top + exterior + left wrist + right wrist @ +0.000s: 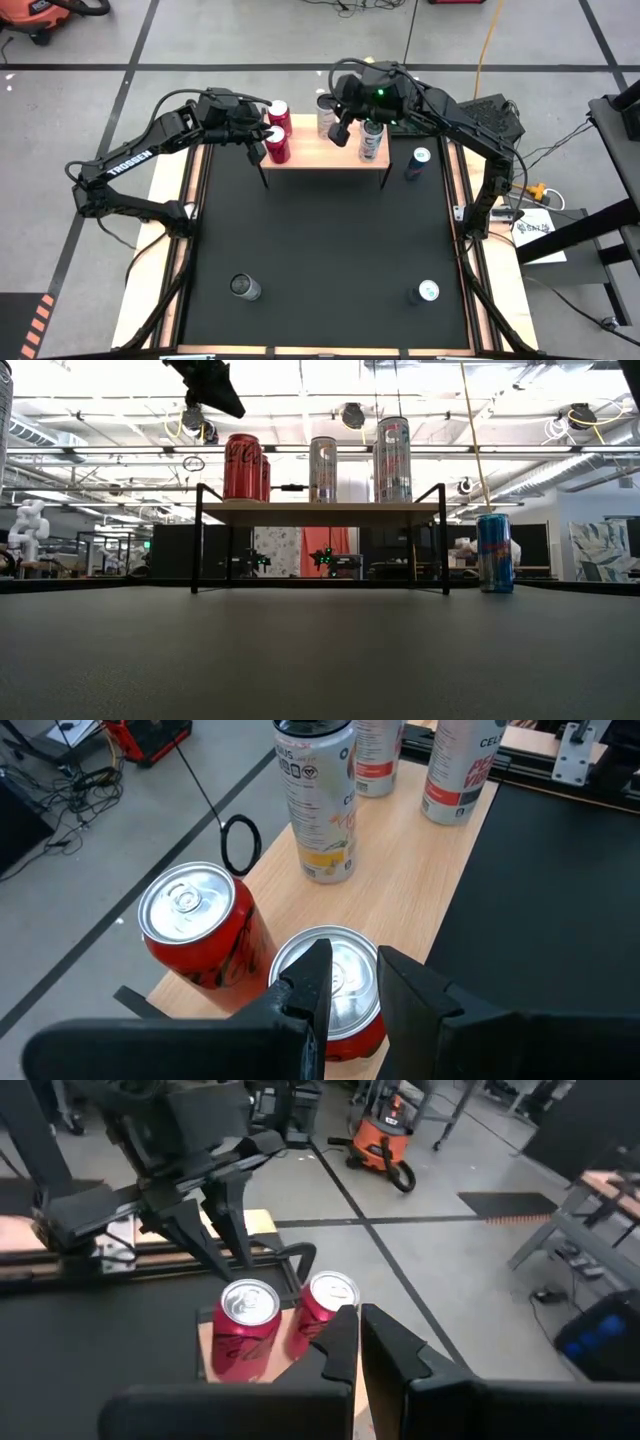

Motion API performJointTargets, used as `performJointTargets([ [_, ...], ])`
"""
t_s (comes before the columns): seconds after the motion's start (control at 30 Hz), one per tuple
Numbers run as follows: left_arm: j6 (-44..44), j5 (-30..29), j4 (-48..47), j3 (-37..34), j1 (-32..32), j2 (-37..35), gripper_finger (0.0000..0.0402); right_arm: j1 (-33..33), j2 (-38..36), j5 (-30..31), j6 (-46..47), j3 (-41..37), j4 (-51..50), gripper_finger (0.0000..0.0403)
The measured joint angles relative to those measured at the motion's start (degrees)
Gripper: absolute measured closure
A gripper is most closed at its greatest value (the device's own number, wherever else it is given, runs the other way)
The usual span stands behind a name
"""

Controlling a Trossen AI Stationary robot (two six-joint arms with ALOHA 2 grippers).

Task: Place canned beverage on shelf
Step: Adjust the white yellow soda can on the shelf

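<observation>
Aluminium blue can [417,164] on tabletop — light, smooth, dents easily; grip mid-body. Both hands — left hand [254,143] slightly open, right hand [340,130] pressed shut — empty, above shelf [325,153].

The shelf [322,156], a light wooden top on thin black legs, stands at the far edge of the black mat [330,240]. On it stand two red cola cans [278,132] at its left end and three silver-white cans [371,140] ("CEL" readable on one). Directly on the mat stand a blue can [418,163] beside the shelf's right legs, a dark can [245,288] near left, another [425,293] near right.
</observation>
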Motion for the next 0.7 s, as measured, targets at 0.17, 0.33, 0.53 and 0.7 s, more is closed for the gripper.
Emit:
performJointTargets([
  [0.17, 0.0, 0.0, 0.0, 0.0, 0.0, 0.0, 0.032, -0.1, 0.0, -0.2, -2.0, 0.0, 0.3, 0.0403],
  [0.33, 0.0, 0.0, -0.1, 0.0, 0.0, 0.0, 0.032, -0.2, 0.0, -0.1, -2.0, 0.0, 0.2, 0.0403],
  [0.53, 0.1, 0.0, -0.3, 0.0, 0.0, 0.0, 0.032, -0.2, 0.0, -0.1, -0.7, 0.0, -0.2, 0.0403],
  [0.7, 0.1, 0.0, -0.3, 0.0, 0.0, 0.0, 0.032, -0.1, 0.0, -0.1, -0.5, 0.0, -0.4, 0.0403],
])
